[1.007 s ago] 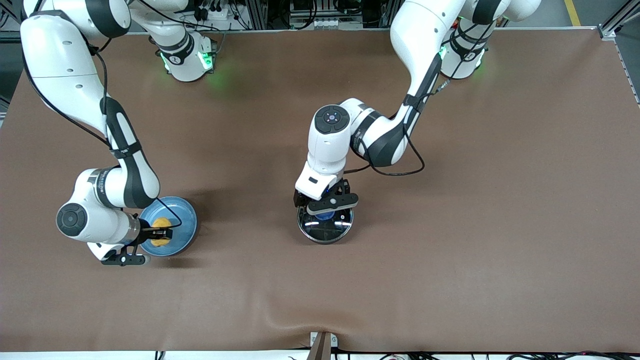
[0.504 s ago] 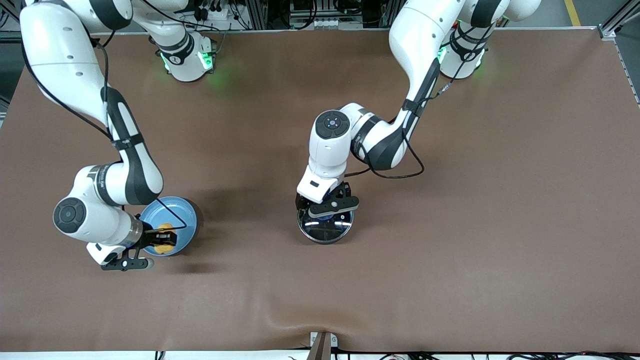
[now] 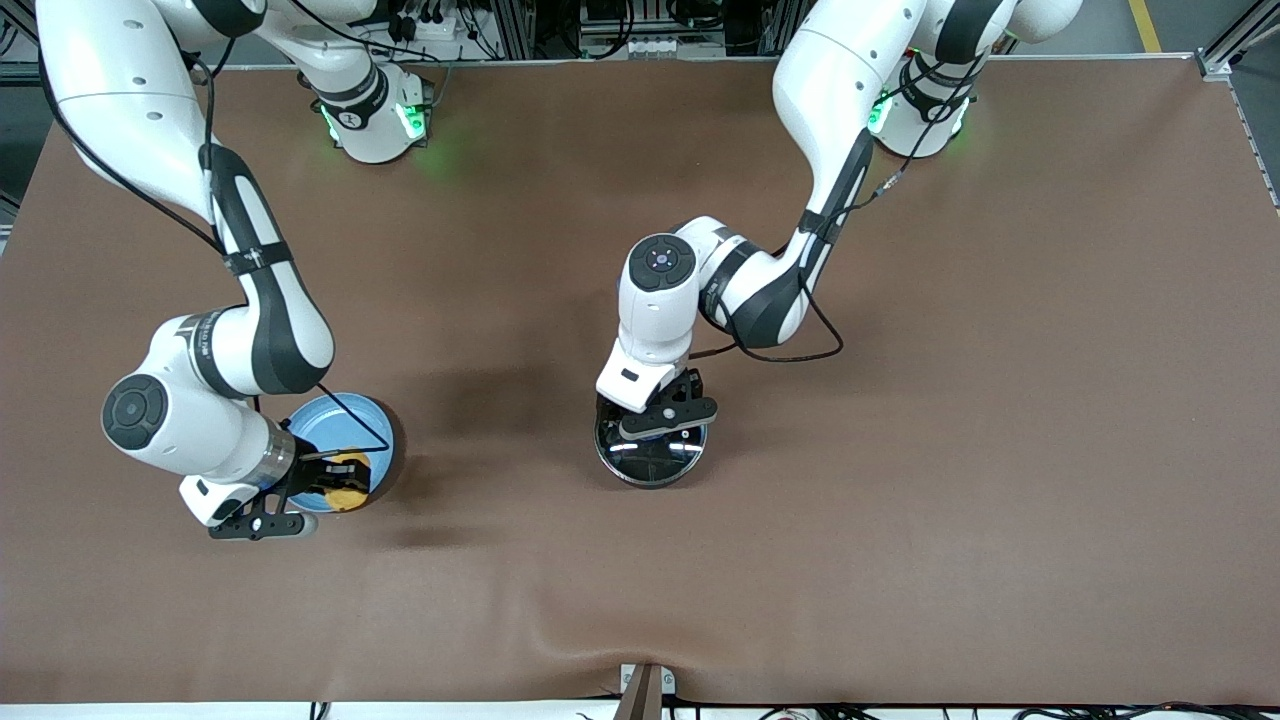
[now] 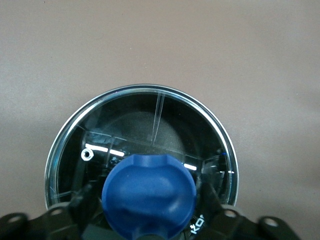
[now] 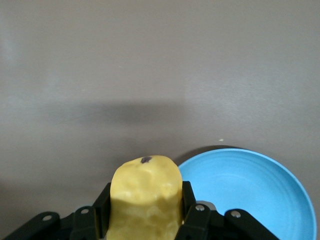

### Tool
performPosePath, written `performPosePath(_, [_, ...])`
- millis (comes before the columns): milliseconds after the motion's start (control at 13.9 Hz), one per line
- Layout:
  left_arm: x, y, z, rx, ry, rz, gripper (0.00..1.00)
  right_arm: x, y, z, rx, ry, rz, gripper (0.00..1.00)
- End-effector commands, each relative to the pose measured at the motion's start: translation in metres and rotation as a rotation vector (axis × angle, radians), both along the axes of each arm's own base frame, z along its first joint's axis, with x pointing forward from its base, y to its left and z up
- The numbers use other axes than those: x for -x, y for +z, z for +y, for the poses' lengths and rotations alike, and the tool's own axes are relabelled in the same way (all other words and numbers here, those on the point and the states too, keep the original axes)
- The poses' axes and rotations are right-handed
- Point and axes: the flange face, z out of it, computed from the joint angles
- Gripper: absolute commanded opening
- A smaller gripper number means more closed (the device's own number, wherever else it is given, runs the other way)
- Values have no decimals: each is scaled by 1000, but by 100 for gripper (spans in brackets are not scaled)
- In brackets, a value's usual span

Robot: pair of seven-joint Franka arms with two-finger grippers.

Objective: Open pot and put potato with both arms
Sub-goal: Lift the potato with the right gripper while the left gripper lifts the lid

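Front view, as I read it from my station:

Item 1, right gripper (image 3: 335, 478): up in the air over the edge of the blue plate (image 3: 335, 425), near the right arm's end of the desk, toward the front-camera edge. Its jaws pinch the potato (image 3: 347, 480) from both sides. In the right wrist view I see the potato (image 5: 146, 197) standing between the black fingers (image 5: 102, 207), lifted clear, with the plate (image 5: 245, 192) below and beside it, bare.

Item 2, left gripper (image 3: 655, 420): at the middle of the desk, down on the glass lid (image 3: 651, 455). The left wrist view shows the blue knob (image 4: 148, 195) seated between the fingers (image 4: 207, 200), which are not yet against the knob, so I log the jaws as still wide open and just starting to close.

Item 3, lid (image 4: 142, 155): round, steel-rimmed, lying level in the left wrist view; whether it has lifted at all I cannot tell.

Item 4, pot (image 3: 650, 468): under the lid at desk centre, well apart from the plate. I see only its dark interior (image 4: 145, 130) through the glass; its handle is hidden from me.

Item 5, desk (image 3: 1000, 400): brown surface.
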Motion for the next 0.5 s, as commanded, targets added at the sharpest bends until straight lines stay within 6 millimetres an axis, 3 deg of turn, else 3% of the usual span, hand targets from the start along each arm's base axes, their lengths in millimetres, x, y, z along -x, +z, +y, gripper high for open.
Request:
performPosePath(0, [-3, 4, -4, 0, 19, -22, 58, 6, 26, 24, -27, 4, -19, 10])
performPosePath(72, [-2, 3, -4, 1, 31, -19, 42, 7, 31, 30, -47, 0, -21, 10])
performPosePath(216, [-2, 9, -3, -1, 35, -14, 22, 8, 38, 37, -76, -10, -25, 10])
performPosePath(288, [-2, 11, 0, -13, 39, -3, 22, 9, 39, 43, -87, -9, -24, 10])
performPosePath(432, [-7, 36, 6, -2, 48, -8, 22, 10, 41, 48, -109, -26, -23, 10])
